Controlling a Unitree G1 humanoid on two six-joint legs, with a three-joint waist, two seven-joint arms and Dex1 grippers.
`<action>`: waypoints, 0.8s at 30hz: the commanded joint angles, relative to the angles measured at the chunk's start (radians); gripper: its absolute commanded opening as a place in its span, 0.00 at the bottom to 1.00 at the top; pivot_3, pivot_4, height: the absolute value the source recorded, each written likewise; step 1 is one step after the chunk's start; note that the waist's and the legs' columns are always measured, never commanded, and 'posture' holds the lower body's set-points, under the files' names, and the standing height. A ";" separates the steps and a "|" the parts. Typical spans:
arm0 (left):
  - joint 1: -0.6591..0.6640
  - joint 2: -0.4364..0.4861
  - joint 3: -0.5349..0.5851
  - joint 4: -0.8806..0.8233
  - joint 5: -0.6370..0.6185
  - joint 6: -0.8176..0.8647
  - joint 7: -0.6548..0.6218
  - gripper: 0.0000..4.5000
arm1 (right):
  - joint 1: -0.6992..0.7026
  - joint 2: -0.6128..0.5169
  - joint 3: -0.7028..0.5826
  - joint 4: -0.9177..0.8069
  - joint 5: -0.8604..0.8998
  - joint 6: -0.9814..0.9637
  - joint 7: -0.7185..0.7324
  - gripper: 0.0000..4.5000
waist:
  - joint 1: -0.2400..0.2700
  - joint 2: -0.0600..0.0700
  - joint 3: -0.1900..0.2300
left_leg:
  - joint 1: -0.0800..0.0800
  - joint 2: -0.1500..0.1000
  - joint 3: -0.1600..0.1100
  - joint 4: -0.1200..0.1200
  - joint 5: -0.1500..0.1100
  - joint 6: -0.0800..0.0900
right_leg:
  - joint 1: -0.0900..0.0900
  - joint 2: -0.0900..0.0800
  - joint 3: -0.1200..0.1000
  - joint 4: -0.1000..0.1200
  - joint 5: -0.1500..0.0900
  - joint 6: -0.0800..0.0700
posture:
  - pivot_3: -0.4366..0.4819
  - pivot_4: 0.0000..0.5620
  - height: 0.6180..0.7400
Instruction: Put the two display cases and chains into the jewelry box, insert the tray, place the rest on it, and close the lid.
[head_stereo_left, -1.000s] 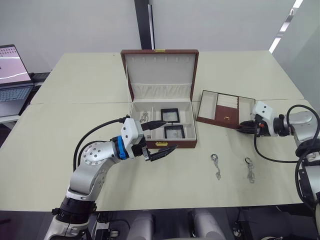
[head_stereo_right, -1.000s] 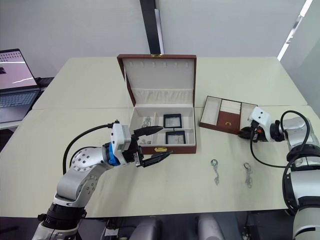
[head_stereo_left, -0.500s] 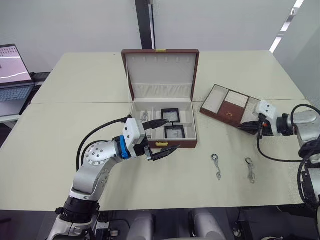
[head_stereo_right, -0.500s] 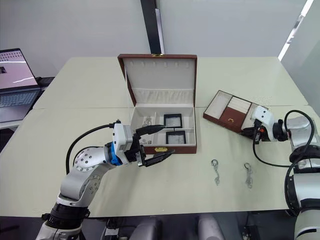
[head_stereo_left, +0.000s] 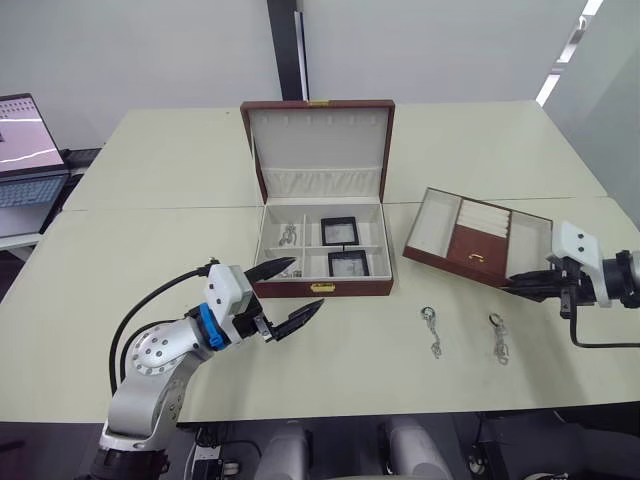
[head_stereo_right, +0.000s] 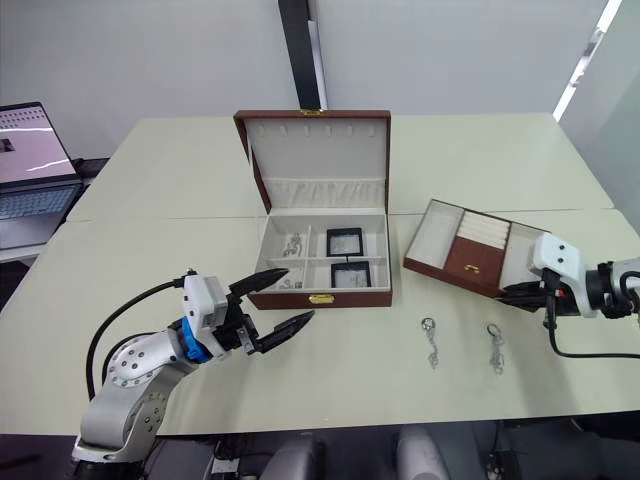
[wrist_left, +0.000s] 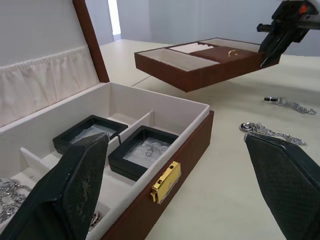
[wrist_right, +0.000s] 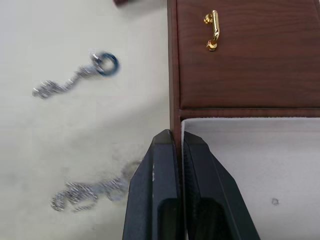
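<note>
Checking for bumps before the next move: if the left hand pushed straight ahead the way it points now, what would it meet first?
Probably the front wall of the jewelry box, near its gold clasp; the left hand is open, aimed at that corner, though depth is hard to judge.

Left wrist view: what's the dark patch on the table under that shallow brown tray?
Left wrist view: a shadow; the shallow reddish-brown, cream-lined tray is held off the pale table by the right hand pinching its edge. Left eye view: a bright ceiling light strip at upper right, likely one source.
</note>
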 joint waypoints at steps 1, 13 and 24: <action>0.050 -0.003 0.046 -0.065 -0.025 -0.013 0.032 1.00 | -0.026 -0.015 -0.018 -0.141 0.076 0.082 -0.019 0.00 | 0.003 0.000 0.000 | 0.000 0.000 -0.001 0.000 0.000 0.000 | 0.000 0.000 -0.001 0.000 0.000 0.000 | 0.48 0.27 1.00; 0.272 -0.046 0.142 -0.166 -0.030 -0.046 0.143 1.00 | -0.280 0.113 0.242 -0.213 0.051 0.175 -0.079 0.00 | 0.005 -0.001 0.001 | -0.003 0.000 -0.002 0.000 0.000 0.000 | -0.002 -0.001 -0.002 -0.001 0.000 0.000 | 0.48 0.27 1.00; 0.378 -0.103 0.173 -0.226 -0.017 -0.067 0.224 1.00 | -0.515 0.334 0.489 -0.091 -0.071 0.200 -0.149 0.00 | 0.003 -0.002 0.001 | -0.003 0.000 -0.002 0.000 0.000 0.000 | -0.002 -0.001 -0.002 -0.001 0.000 0.000 | 0.48 0.27 1.00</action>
